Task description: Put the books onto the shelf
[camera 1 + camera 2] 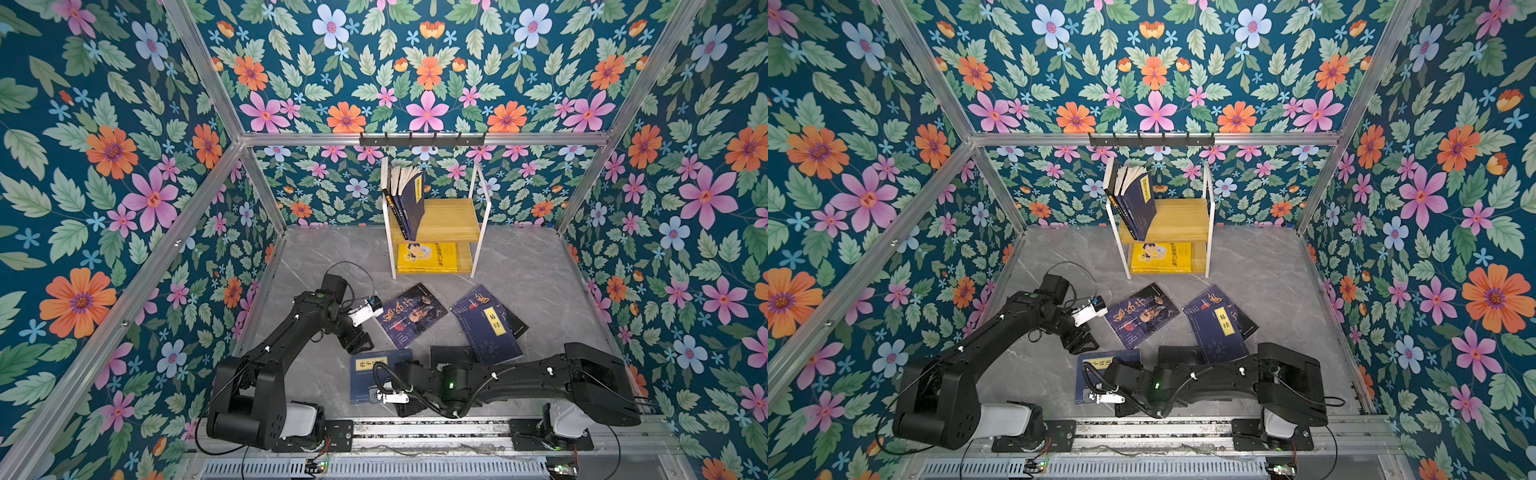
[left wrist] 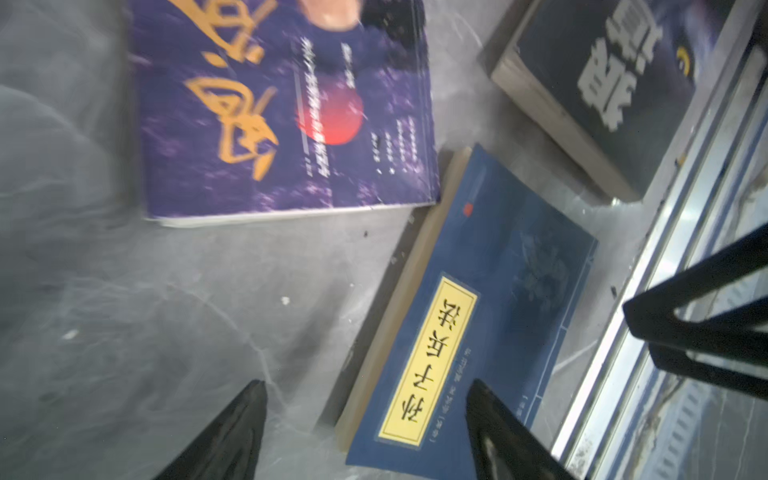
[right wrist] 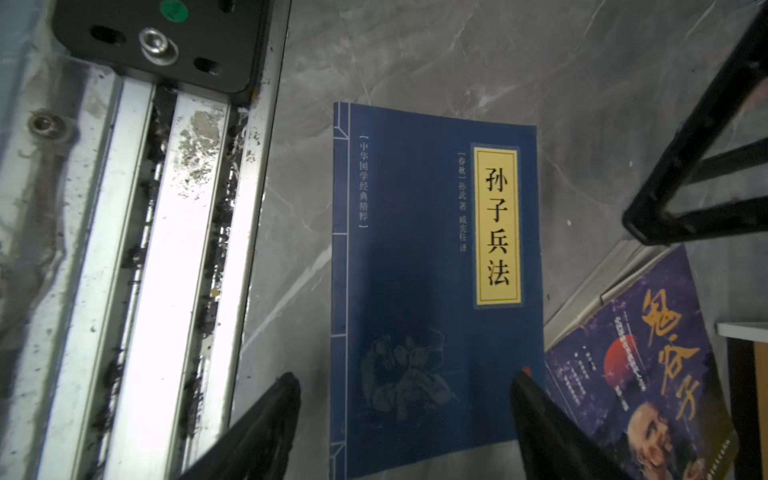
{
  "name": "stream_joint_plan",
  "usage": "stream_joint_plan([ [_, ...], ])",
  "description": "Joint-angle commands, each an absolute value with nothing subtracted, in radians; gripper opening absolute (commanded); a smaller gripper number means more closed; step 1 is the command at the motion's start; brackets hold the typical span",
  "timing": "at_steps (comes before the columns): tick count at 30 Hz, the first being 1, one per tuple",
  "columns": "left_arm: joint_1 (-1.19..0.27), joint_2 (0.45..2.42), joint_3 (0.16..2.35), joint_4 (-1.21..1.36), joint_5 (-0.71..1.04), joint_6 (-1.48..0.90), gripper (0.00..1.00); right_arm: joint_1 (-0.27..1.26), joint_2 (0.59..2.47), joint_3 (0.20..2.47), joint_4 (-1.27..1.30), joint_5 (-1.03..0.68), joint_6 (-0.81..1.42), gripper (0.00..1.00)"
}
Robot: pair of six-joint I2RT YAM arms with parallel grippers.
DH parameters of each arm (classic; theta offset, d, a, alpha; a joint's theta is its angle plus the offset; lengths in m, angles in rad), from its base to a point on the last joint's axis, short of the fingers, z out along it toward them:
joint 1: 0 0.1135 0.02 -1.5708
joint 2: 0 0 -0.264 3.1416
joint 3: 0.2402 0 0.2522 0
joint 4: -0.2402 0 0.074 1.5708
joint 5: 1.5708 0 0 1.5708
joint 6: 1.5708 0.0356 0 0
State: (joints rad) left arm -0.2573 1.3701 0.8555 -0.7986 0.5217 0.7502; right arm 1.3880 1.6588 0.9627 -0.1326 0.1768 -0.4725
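The shelf [image 1: 453,220] [image 1: 1183,220] stands at the back, with books upright on its top board and a yellow book [image 1: 427,257] lying on the lower one. A navy book with a yellow label [image 1: 365,374] [image 2: 478,291] [image 3: 432,270] lies flat near the front. My right gripper [image 1: 388,374] [image 3: 407,380] hovers open over it, jaws wide to either side. Just beyond its far edge my left gripper [image 1: 359,343] [image 2: 368,399] hangs open and empty. Beside it lies a purple portrait book [image 1: 409,316] [image 2: 282,108] [image 3: 648,374].
Another navy labelled book [image 1: 490,332] rests on a dark book to the right. A black wolf-eye book [image 2: 602,83] lies partly under my right arm. A metal rail [image 1: 415,428] runs along the front edge. A black hook rail [image 1: 422,139] hangs above the shelf.
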Motion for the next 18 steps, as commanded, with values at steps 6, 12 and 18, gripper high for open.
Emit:
stream_joint_plan([
  [6,-0.265,1.414,0.813,-0.779,0.425,0.776,0.57,1.408,1.722,0.97,-0.127,0.218,-0.456,0.79],
  [12,-0.272,1.45,0.791,-0.762,0.413,0.766,0.44,1.413,1.729,0.963,-0.122,0.217,-0.451,0.79],
  [18,-0.275,1.498,0.79,-0.741,0.369,0.759,0.28,1.417,1.76,0.974,-0.098,0.224,-0.454,0.79],
])
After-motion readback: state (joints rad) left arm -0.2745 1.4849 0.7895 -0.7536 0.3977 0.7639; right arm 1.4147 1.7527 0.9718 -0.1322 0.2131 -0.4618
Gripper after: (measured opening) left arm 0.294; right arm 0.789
